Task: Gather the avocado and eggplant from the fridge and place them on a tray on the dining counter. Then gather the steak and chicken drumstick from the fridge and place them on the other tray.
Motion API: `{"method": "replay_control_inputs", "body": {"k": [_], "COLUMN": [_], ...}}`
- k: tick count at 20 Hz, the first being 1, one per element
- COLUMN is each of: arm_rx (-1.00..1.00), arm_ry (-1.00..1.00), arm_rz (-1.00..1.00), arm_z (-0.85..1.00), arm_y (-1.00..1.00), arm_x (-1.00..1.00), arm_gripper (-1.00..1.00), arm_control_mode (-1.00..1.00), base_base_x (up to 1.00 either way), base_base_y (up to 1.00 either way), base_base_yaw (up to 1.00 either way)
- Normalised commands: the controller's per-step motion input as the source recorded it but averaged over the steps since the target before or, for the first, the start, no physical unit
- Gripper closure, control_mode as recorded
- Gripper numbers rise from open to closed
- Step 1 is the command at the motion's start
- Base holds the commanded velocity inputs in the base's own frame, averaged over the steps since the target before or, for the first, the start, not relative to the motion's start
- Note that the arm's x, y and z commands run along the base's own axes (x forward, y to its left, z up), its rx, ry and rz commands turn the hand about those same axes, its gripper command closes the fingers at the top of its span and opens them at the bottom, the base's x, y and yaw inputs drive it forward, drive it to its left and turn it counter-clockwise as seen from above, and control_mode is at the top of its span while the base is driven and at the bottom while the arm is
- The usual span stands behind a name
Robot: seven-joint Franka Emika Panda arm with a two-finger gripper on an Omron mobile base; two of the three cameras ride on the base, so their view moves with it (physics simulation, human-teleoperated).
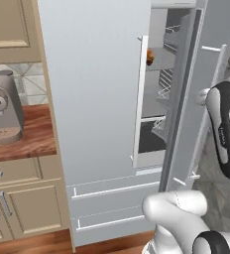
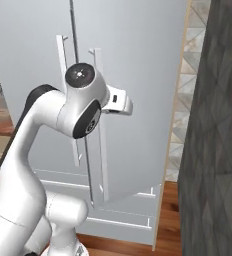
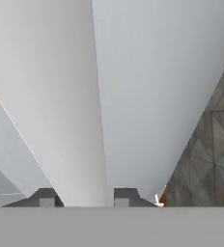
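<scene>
white fridge door [image 1: 186, 99] stood partly open, gripper [image 3: 83, 198] clenched on its handle [image 3: 75, 144]; food [image 1: 149, 56] sat shelved inside, so all four items remained ungathered.

Evenly and softly lit throughout, without glare or hard shadows. Rendered coarsely, with slightly soft edges. Darkest inside the fridge [image 1: 159, 94] cavity; faint shading gradient across the fridge door [image 3: 147, 87] in the hand view.

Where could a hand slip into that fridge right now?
Through the tall gap between the closed left door and the part-open right door. Behind it, wire shelves and an orange item crowd the upper part. The wooden counter beside the coffee machine is bare.
</scene>
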Motion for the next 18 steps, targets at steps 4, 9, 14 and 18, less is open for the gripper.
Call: {"method": "replay_control_inputs", "body": {"k": [4,9,14,18], "arm_rx": [0.04,0.01,-0.1,-0.18], "arm_ry": [0.11,0.02,-0.28,-0.39], "arm_rz": [-0.02,-0.1,-0.06,-0.1], "arm_z": [0.63,0.26,-0.03,0.16], "arm_y": [-0.66,-0.34,0.26,0.65], "arm_x": [-0.57,-0.88,-1.0,-1.0], "arm_gripper": [1.0,-1.0,-1.0,-1.0], "arm_control_mode": [-1.0,-1.0,-1.0,-1.0], "base_base_x": [0.0,0.0,0.0,0.0], "base_base_y": [0.0,0.0,0.0,0.0], "base_base_yaw": [0.0,0.0,0.0,0.0]}}
